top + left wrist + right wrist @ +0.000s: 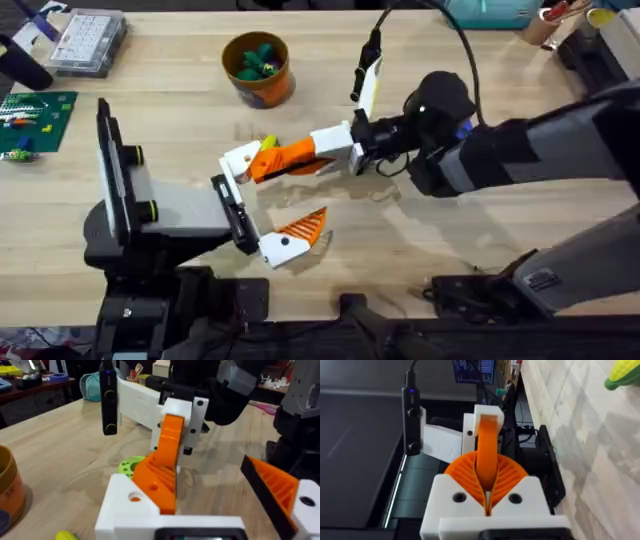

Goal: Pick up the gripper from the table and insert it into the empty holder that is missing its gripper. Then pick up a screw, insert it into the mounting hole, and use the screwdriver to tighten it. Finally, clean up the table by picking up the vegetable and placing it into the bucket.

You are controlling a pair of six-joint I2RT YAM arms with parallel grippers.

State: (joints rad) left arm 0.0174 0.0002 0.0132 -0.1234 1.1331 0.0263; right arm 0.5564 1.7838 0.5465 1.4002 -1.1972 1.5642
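My right gripper (287,155) reaches in from the right, shut on the orange gripper (262,166), whose end sits against the white holder (238,160) on my left arm's jaw bar. In the left wrist view the orange gripper (157,482) lies along the holder (122,510), whose mounting hole (135,496) shows orange inside. In the right wrist view the gripper (487,442) runs between my pads (507,480) into the holder (487,411). My left gripper (258,205) stands open, its other bracket bearing the ribbed tip (305,228). The vegetable (267,145), a yellow corn, lies beside the holder. The bucket (258,68) stands behind. Screwdriver and screws are out of view.
A clear parts box (88,40) and a green board (35,115) sit at the far left. A flat green disc (131,466) lies under the orange piece. A black cable (455,40) arcs over the right arm.
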